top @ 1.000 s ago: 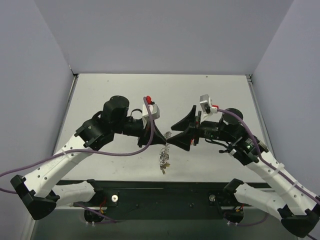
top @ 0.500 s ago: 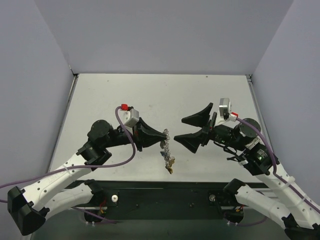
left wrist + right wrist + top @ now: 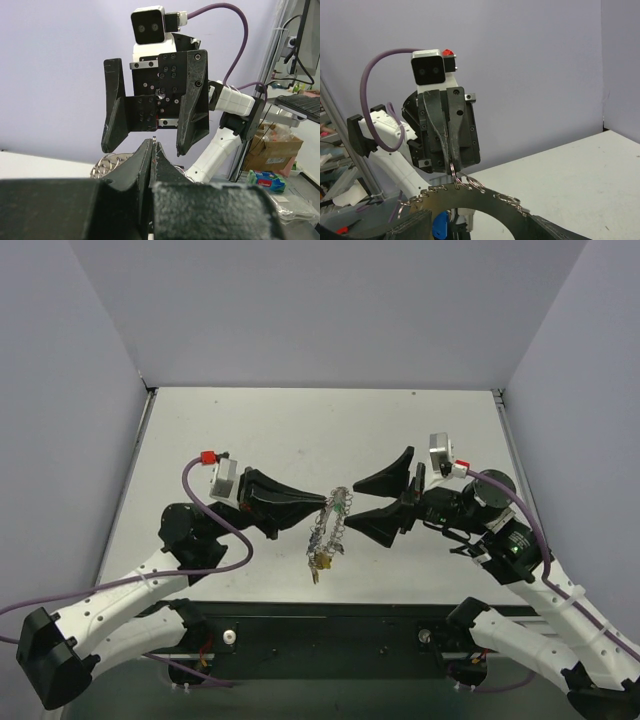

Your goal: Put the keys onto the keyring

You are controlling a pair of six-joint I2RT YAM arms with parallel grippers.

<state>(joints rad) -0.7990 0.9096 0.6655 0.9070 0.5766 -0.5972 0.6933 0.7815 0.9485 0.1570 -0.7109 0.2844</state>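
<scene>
The keyring [image 3: 328, 530] is pinched at its upper rim by the left hand [image 3: 322, 506], whose fingers are pressed together on the thin wire with almost no gap between them. Facing it tip to tip, the right hand [image 3: 352, 503] stands wide and holds nothing, and from its own wrist view the lacy hoop arcs across the space between its two fingers. Below the pinch the hoop droops down and toward the robot, clear of the counter [image 3: 300, 430], with the gold-yellow tag [image 3: 320, 562] at its low end. A blue key [image 3: 440, 225] shows just under the rim in the right wrist view. Whether it is already threaded on I cannot tell. The danger I see is the grip: so little wire is held that a nudge from the right hand could twist the hoop or slide it out, dropping everything. The two hands' tips are also near enough to knock together, and the coiled rim could snag a finger as it closes.
</scene>
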